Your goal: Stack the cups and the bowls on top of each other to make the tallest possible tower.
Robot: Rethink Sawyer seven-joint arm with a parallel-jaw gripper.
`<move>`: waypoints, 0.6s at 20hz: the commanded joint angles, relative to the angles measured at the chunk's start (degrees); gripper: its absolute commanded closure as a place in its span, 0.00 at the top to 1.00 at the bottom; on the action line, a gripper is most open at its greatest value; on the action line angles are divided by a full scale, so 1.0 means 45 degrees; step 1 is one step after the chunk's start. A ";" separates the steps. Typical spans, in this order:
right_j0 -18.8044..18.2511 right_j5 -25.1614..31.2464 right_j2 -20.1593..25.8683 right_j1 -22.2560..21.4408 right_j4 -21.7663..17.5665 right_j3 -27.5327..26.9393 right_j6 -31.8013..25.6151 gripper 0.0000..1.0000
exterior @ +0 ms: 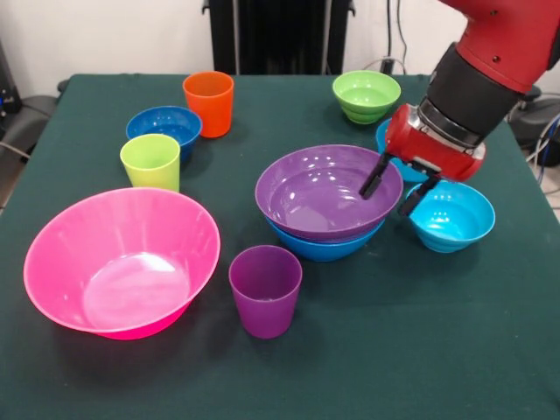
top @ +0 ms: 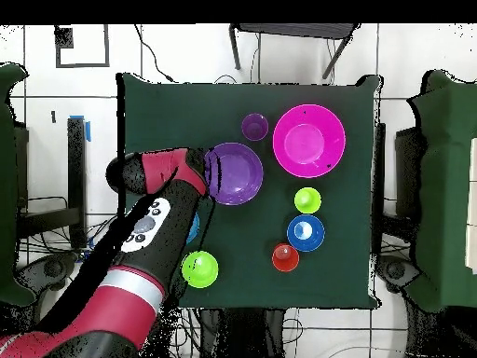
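Counting one stack only: we had the purple bowl (exterior: 325, 194) nested in the blue bowl (exterior: 325, 247) mid-table, gripper (exterior: 395, 188) spread empty over its rim, cups and other bowls loose

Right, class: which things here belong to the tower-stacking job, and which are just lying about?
Job: pink bowl, purple bowl, blue bowl under it, dark blue bowl, lime green bowl, turquoise bowl, orange cup, lime cup, purple cup, gripper.

Just about: table, cables, black stand behind.
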 commanded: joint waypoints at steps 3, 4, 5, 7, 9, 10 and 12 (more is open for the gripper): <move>0.0098 0.0824 0.0962 -0.0349 0.0381 -0.0236 0.2248 1.00; 0.0123 0.0856 0.1013 -0.0438 0.0396 -0.0117 0.2233 1.00; 0.0148 0.0888 0.1064 -0.0528 0.0411 0.0003 0.2219 1.00; 0.0138 0.0935 0.1119 -0.0578 0.0430 0.0064 0.2180 1.00; 0.0068 0.0966 0.1128 -0.0501 0.0436 -0.0053 0.2132 1.00; 0.0033 0.0981 0.1132 -0.0463 0.0439 -0.0112 0.2107 1.00; -0.0014 0.1072 0.1173 -0.0486 0.0463 -0.0171 0.2056 1.00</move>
